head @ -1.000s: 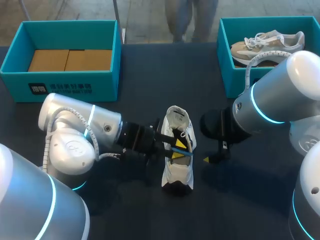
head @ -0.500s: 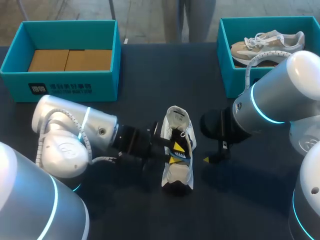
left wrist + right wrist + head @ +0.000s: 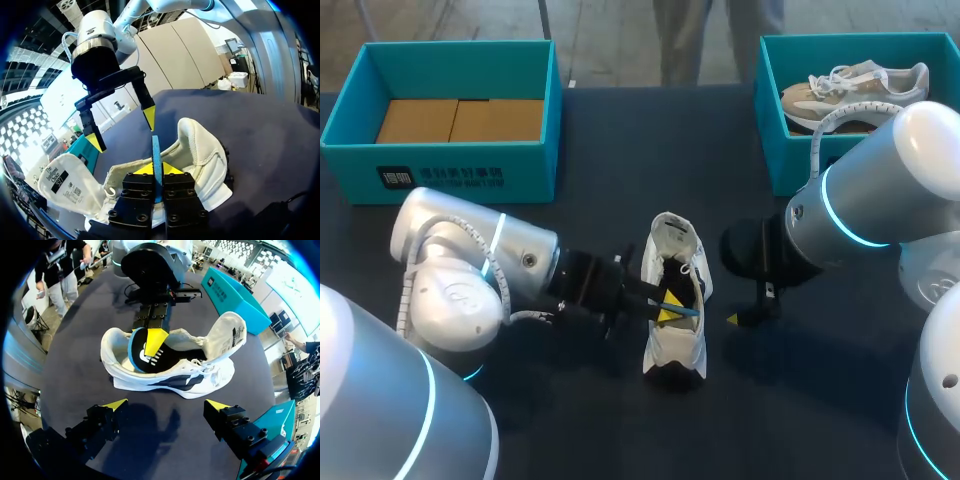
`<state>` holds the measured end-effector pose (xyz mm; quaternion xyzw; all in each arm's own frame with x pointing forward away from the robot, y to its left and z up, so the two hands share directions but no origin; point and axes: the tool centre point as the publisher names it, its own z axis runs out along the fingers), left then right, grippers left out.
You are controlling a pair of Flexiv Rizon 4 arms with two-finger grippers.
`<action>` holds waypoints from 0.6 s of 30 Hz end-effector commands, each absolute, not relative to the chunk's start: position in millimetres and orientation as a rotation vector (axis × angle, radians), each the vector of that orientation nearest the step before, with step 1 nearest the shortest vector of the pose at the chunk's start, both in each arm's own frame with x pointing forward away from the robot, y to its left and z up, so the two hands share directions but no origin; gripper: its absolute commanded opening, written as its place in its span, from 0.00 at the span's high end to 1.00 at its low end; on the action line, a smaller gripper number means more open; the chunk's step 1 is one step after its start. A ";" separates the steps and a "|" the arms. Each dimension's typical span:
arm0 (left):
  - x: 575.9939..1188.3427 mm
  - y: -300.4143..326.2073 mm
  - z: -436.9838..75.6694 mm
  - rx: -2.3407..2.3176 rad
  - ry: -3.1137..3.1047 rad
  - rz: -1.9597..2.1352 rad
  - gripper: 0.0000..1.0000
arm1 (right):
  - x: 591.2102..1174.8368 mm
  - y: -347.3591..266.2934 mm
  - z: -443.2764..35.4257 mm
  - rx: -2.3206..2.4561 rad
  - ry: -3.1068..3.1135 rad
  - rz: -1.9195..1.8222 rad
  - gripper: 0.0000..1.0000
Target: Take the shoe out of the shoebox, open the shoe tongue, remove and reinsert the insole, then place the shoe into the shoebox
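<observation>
Two teal boxes sat at the back corners of the dark desk (image 3: 600, 150). The left shoebox (image 3: 450, 165) had nothing but its cardboard floor showing, and the right shoebox (image 3: 770, 120) had a beige sneaker (image 3: 850, 88) lying in it.

The white shoe (image 3: 675, 335) was out on the desk, about in the middle and well clear of both boxes. It sat on its sole with the tongue folded right back, so the inside was wide open.

The left fingers (image 3: 666, 312) came in from the side and were pinched closed on the insole (image 3: 686, 309), a black one with a blue rim. The left wrist view showed that blue edge sandwiched between the two yellow tips. From the right wrist view the insole was tilted up out of the shoe, with part of it down inside, so only half lifted.

The right fingers (image 3: 744, 312) hung just beside the shoe on its other side. They were spread wide with nothing in them, and they weren't touching the shoe or the desk as far as I could tell.
</observation>
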<state>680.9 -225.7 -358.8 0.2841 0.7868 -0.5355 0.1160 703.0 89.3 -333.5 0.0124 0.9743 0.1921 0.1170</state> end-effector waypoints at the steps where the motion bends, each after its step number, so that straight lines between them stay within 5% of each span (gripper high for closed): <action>1: 678.6 -231.5 -355.9 0.826 2.281 -1.582 1.00 | 701.9 89.1 -334.3 0.037 2.849 0.564 0.00; 2: 678.1 -231.9 -352.2 0.824 2.269 -1.590 0.81 | 701.9 89.1 -334.3 0.037 2.849 0.564 0.00; 3: 677.8 -232.2 -347.8 0.826 2.257 -1.593 0.73 | 701.9 89.1 -334.3 0.037 2.849 0.564 0.00; 8: 680.0 -229.1 -330.1 0.836 2.223 -1.594 0.60 | 701.9 89.1 -334.3 0.037 2.849 0.564 0.00; 12: 676.5 -227.2 -325.9 0.847 2.217 -1.596 0.64 | 701.9 89.1 -334.3 0.037 2.849 0.564 0.00; 14: 673.7 -226.9 -326.6 0.853 2.218 -1.601 0.76 | 701.9 89.1 -334.3 0.037 2.849 0.564 0.00; 16: 671.2 -227.4 -329.4 0.853 2.225 -1.610 1.00 | 701.9 89.1 -334.3 0.037 2.849 0.564 0.00; 18: 669.4 -229.1 -333.4 0.853 2.234 -1.620 1.00 | 701.9 89.1 -334.3 0.037 2.849 0.564 0.00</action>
